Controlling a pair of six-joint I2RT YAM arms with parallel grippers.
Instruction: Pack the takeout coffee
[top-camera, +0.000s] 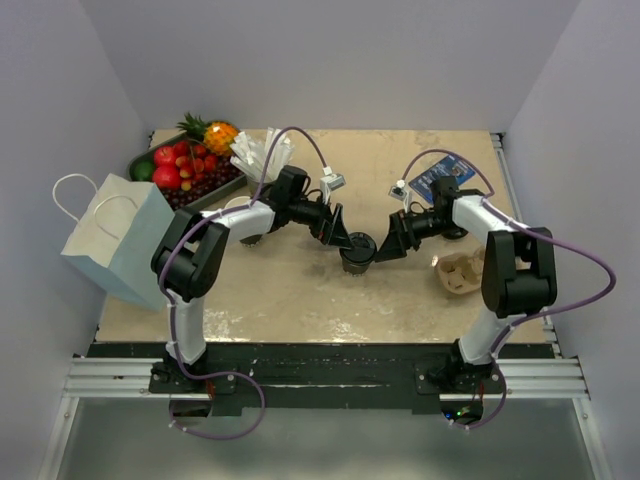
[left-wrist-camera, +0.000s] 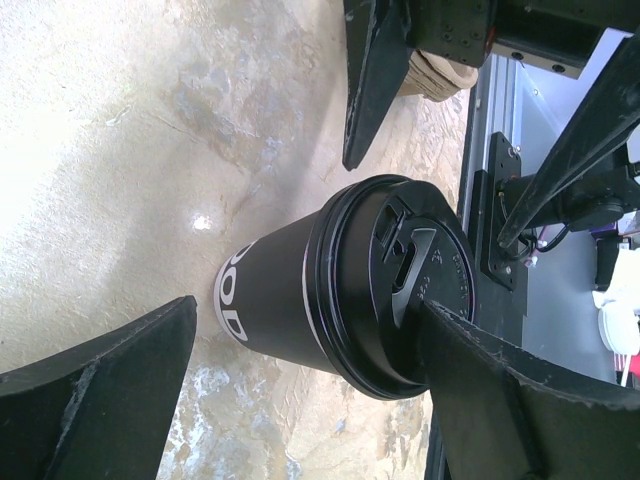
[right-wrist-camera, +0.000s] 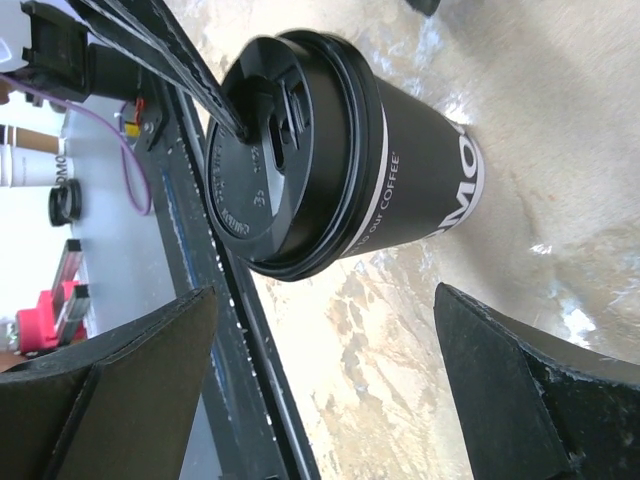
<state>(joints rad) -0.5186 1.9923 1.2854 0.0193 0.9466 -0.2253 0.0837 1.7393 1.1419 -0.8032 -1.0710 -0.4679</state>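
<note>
You see: your left claw (top-camera: 343, 238) wide open, holding nothing | your right claw (top-camera: 386, 247) wide open too | black paper cup with round black plastic lid (top-camera: 357, 251) stands between them, middle of beige worktop (top-camera: 300, 295)

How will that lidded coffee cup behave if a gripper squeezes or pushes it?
The takeout coffee cup looks like paper, so a hard squeeze would probably dent it. Upright and taller than wide, it may tip if pushed near the black lid.
</note>
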